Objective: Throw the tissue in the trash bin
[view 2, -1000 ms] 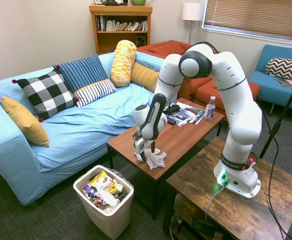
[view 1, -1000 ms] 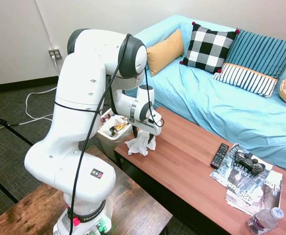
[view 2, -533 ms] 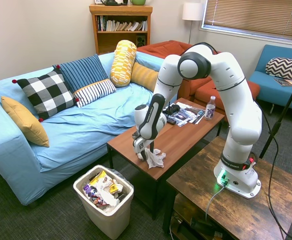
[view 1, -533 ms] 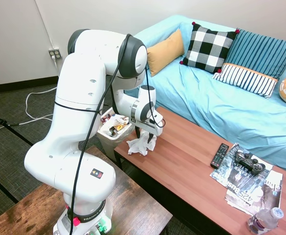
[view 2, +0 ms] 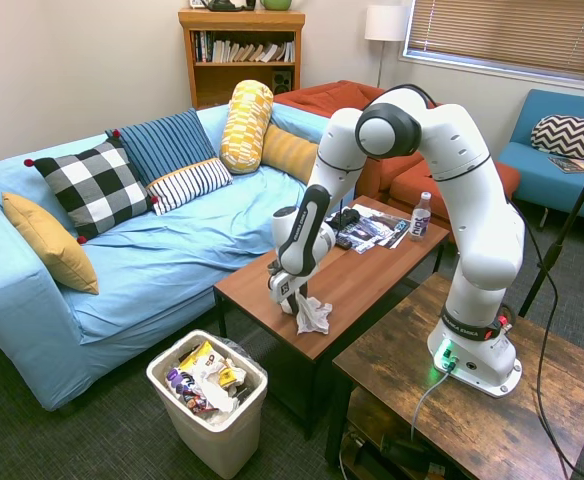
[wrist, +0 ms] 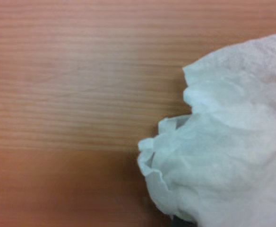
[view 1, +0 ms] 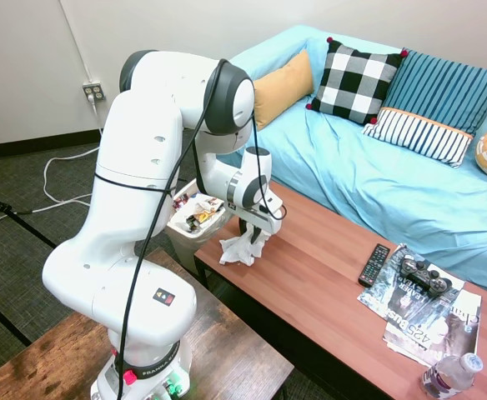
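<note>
The tissue (view 1: 242, 248) hangs from the gripper (view 1: 254, 231) at the end of the wooden coffee table (view 1: 335, 283) nearest the trash bin (view 2: 208, 400). The second exterior view shows the whole bin on the floor beside that table end, filled with colourful wrappers, while the first exterior view shows only part of it behind the arm. The wrist view shows just the tissue (wrist: 232, 151) against the wood grain, its crinkled folds close up. The gripper's fingers are pinched on the top of the tissue (view 2: 312, 315), which droops below them as a soft, crumpled white wad; whether its lower folds touch the tabletop cannot be told.
</note>
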`<action>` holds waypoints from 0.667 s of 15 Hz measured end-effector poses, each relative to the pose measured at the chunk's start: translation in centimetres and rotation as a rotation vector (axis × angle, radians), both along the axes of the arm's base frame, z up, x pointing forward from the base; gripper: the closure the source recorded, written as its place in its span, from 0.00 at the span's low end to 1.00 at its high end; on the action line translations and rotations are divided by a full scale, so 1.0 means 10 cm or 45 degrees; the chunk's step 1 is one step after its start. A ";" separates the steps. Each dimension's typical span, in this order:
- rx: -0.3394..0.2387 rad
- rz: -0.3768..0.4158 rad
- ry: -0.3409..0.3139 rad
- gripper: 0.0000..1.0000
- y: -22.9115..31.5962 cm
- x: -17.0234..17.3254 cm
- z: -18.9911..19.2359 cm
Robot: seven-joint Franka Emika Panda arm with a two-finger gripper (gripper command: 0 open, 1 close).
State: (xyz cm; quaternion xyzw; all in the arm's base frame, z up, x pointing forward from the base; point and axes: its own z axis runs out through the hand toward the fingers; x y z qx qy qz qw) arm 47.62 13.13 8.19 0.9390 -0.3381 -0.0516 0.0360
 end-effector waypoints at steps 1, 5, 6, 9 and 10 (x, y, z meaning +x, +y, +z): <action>0.002 -0.004 0.001 1.00 -0.01 0.00 0.00; 0.007 -0.008 -0.003 1.00 -0.02 0.00 0.05; 0.008 -0.008 -0.003 1.00 -0.02 0.00 0.09; 0.031 0.013 -0.019 1.00 0.10 -0.01 0.34; 0.045 0.043 -0.038 1.00 0.25 -0.05 0.51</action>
